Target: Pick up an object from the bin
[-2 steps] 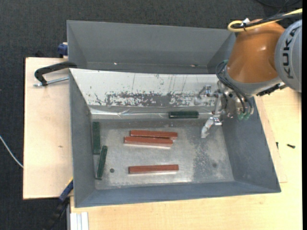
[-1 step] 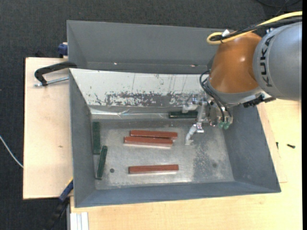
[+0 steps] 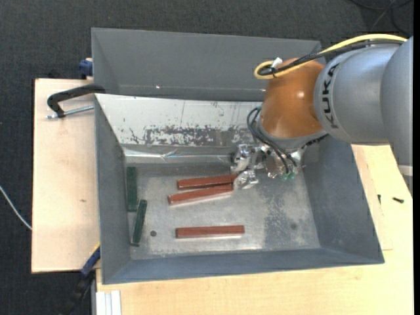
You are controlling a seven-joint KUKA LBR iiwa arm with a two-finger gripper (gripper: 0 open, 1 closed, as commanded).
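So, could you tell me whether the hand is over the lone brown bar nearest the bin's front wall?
No, the hand is at the right end of the two brown bars farther back.

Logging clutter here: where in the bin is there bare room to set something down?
The widest bare floor lies right of the lower brown bar, below the gripper, up to the bin's right wall. A narrower patch separates the green bars from the brown ones. It is crowded where the two upper brown bars meet the gripper.
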